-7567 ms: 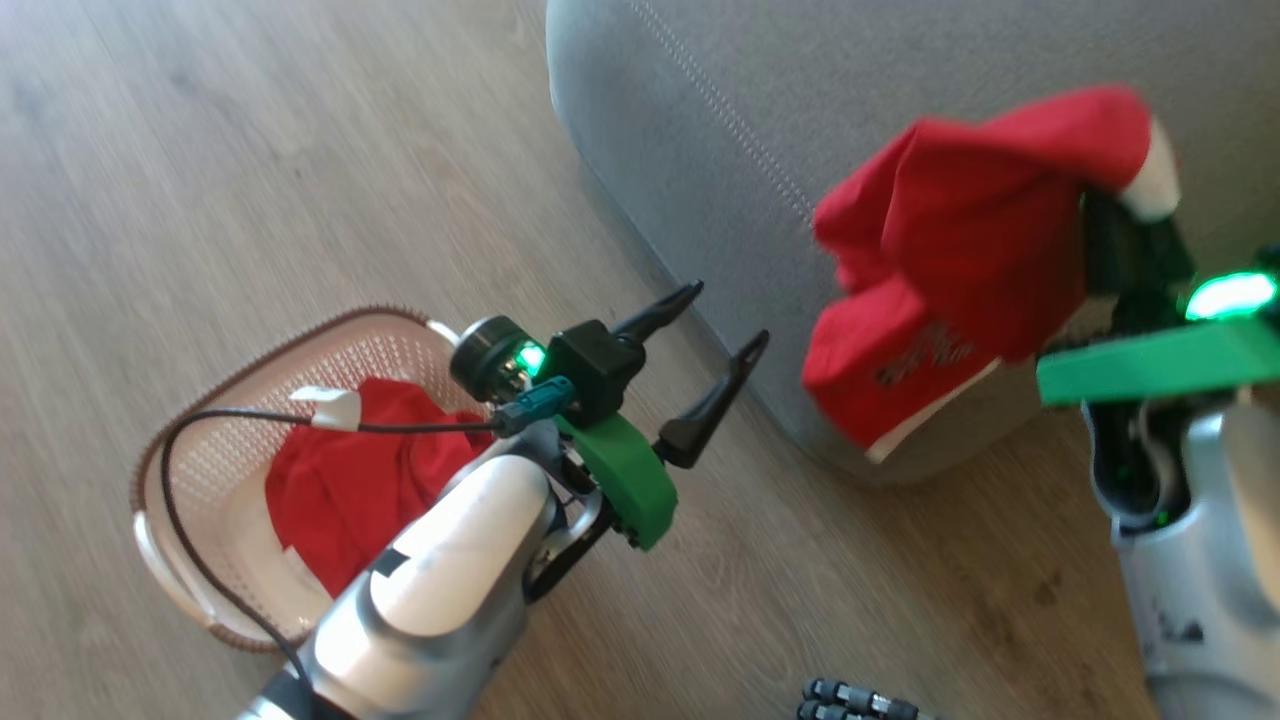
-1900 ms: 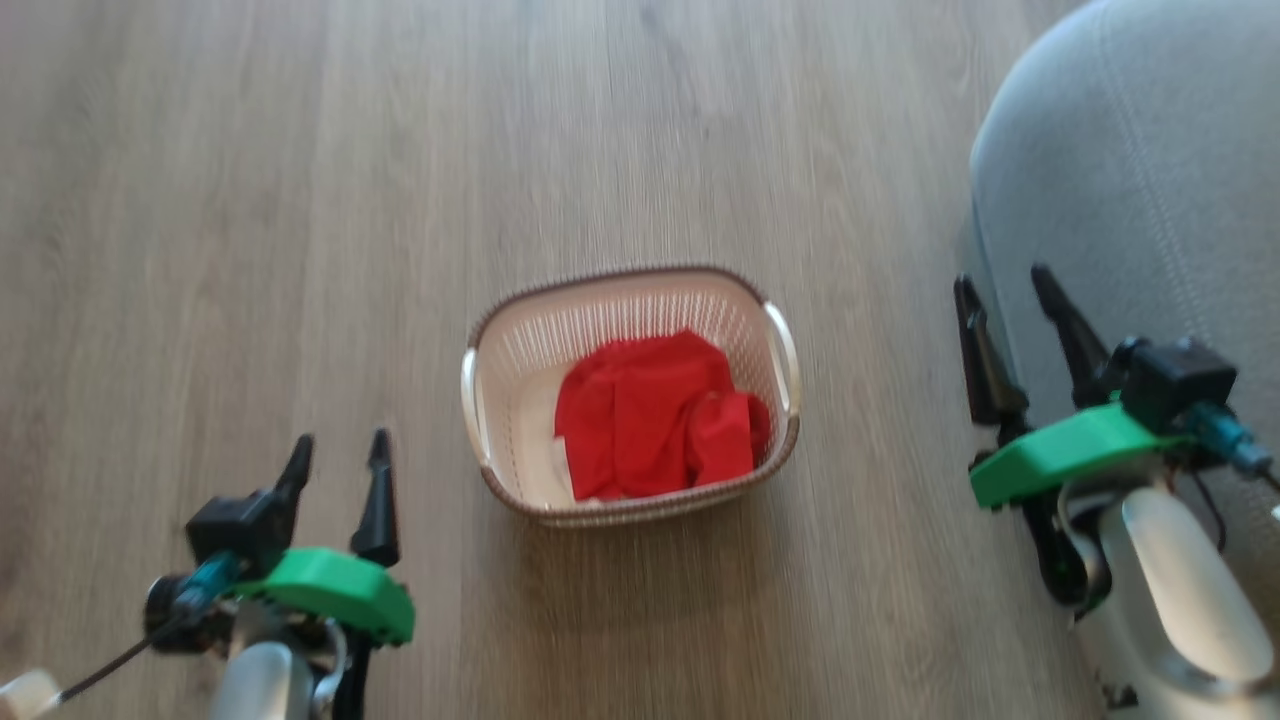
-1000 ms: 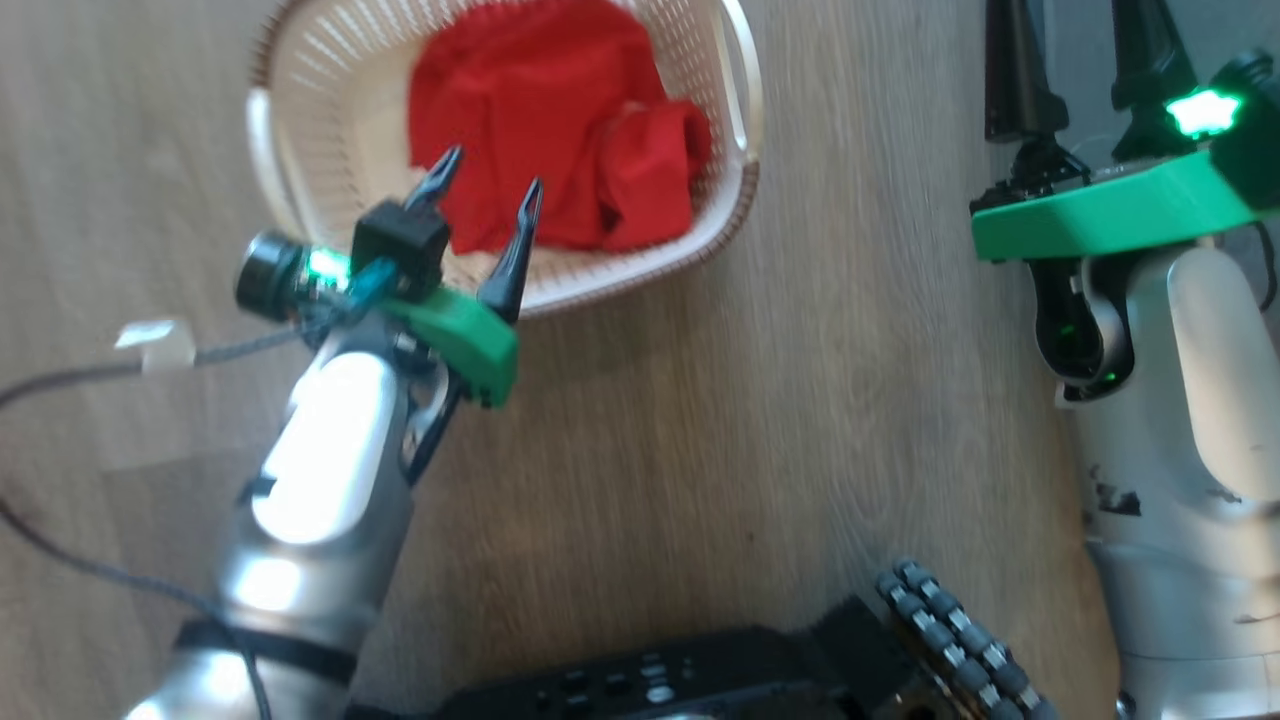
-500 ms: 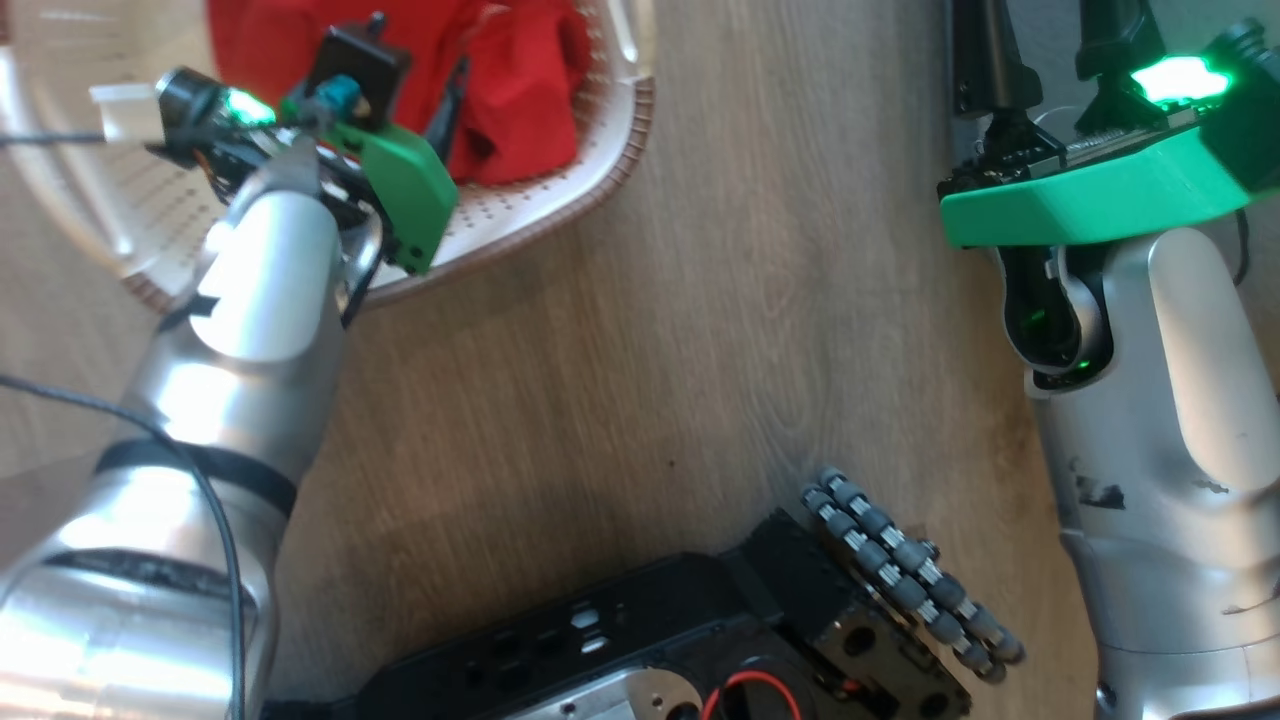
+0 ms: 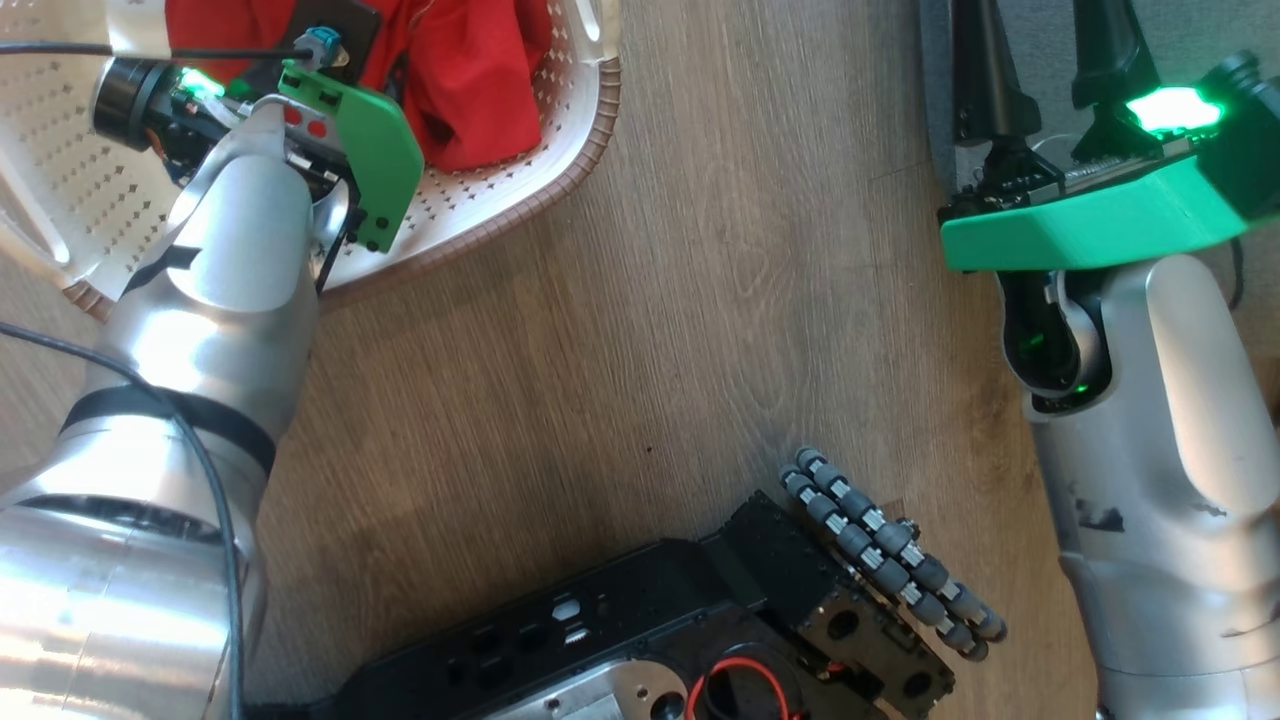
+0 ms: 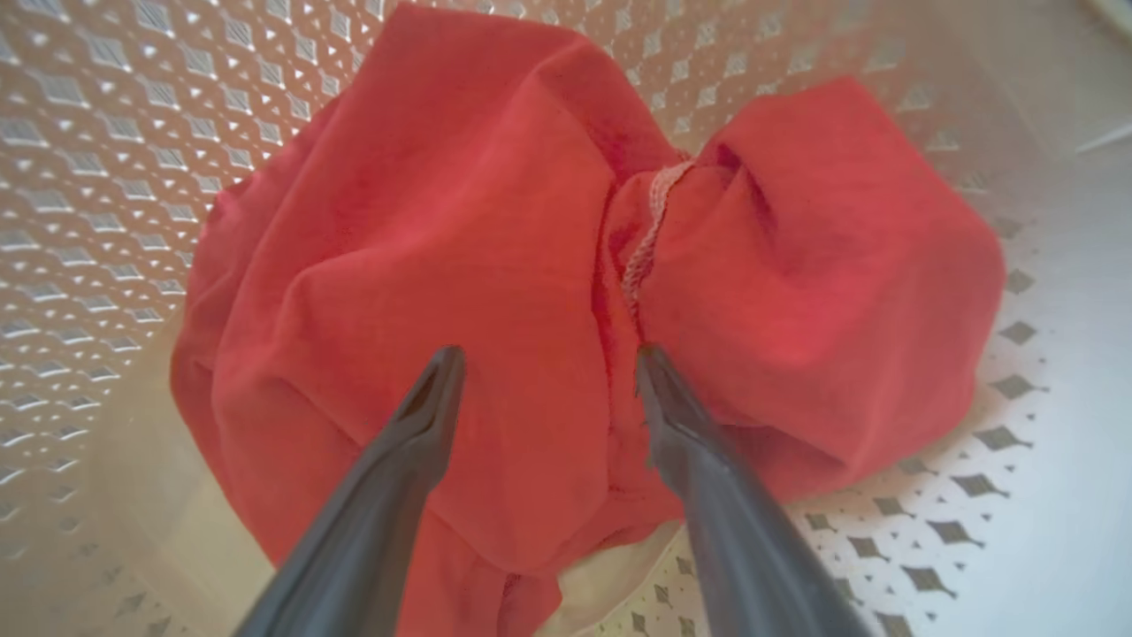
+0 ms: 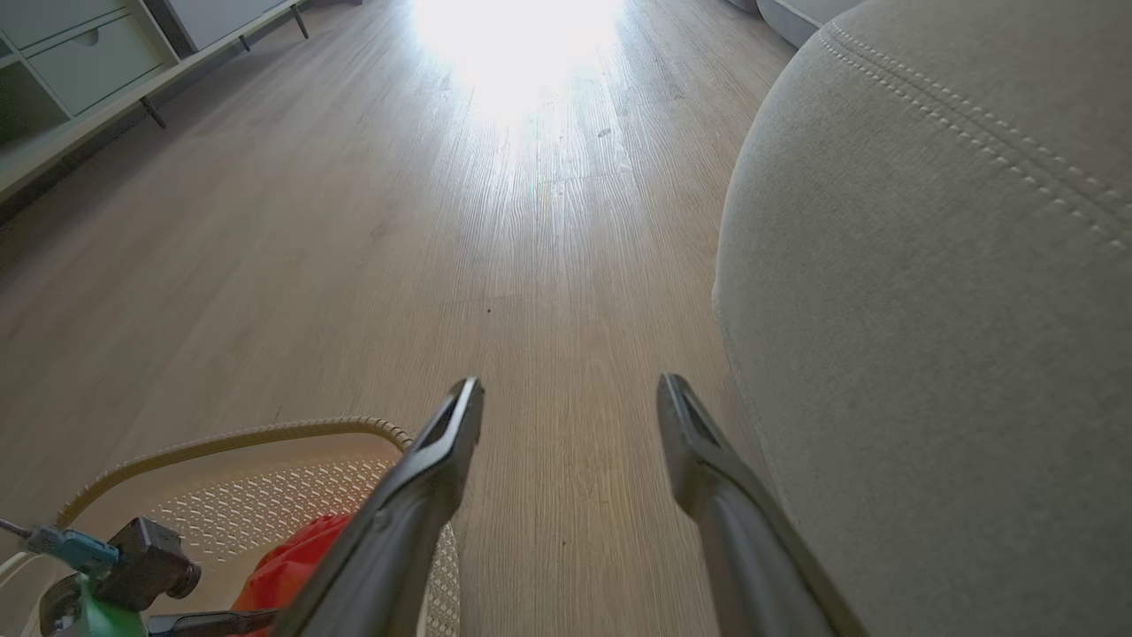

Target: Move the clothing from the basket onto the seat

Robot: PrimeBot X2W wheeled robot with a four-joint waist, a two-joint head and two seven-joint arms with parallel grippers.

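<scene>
Wood floor: basket at eleven o'clock; left gripper, spread wide, empty, over red clothing; right gripper likewise spread, empty.

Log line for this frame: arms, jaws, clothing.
left gripper: jaws open, down at clothing in basket, nothing gripped | right gripper: jaws open, empty, over floor beside seat | step: pre-grasp

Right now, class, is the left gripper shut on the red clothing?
No, the left gripper stands open, its jaws apart over the clothing.
</scene>
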